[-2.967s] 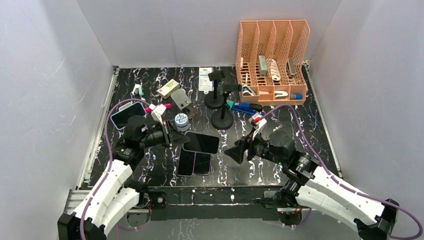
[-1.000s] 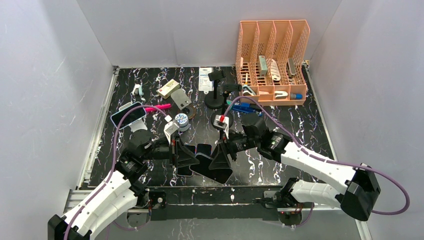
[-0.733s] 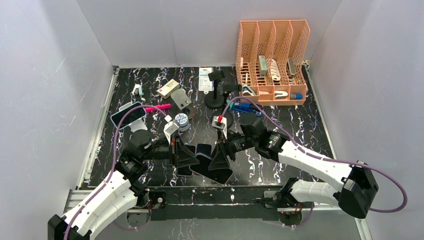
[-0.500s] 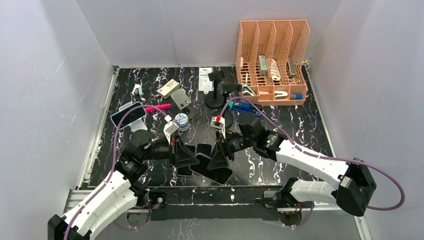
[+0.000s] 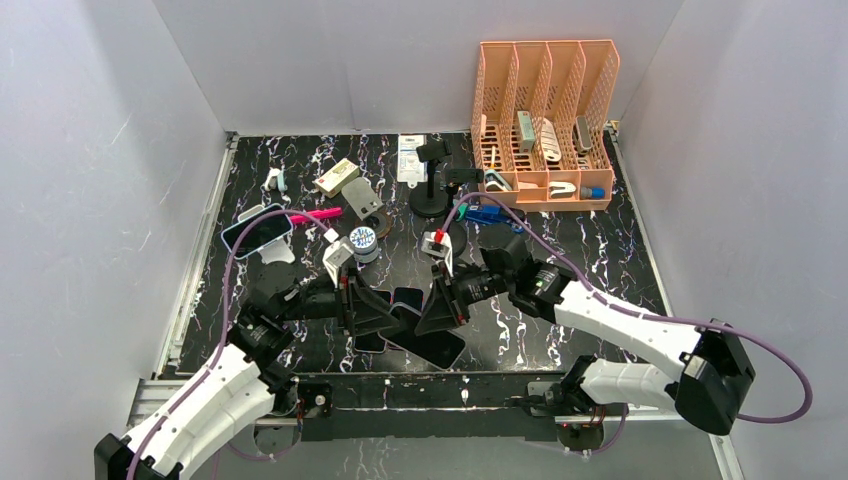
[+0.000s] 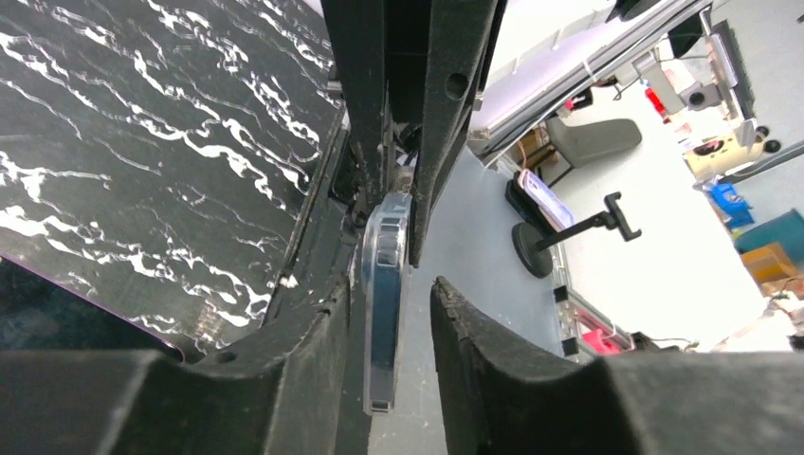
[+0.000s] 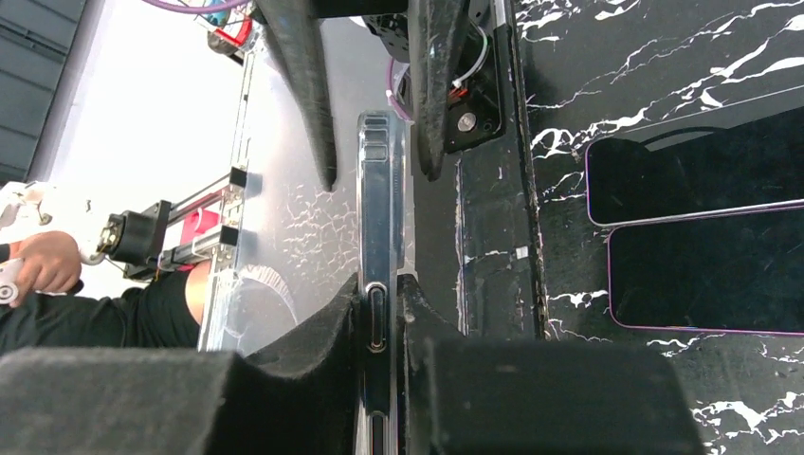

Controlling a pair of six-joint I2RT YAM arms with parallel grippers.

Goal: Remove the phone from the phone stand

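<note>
The right jaws are pressed onto the phone (image 7: pixel 379 190), pinching its near end edge-on between their fingers (image 7: pixel 313 351). The left jaws stand spread round the phone's other end. From the right wrist, a gap shows on each side between the phone and the left fingers (image 7: pixel 301 95). From the left wrist, the phone lies close to one finger with a clear gap to the other. The phone is held screen up between the two arms, above the table (image 5: pixel 560 240) toward its front. Two more phones (image 7: pixel 702 180) lie flat on the table just beside it.
</note>
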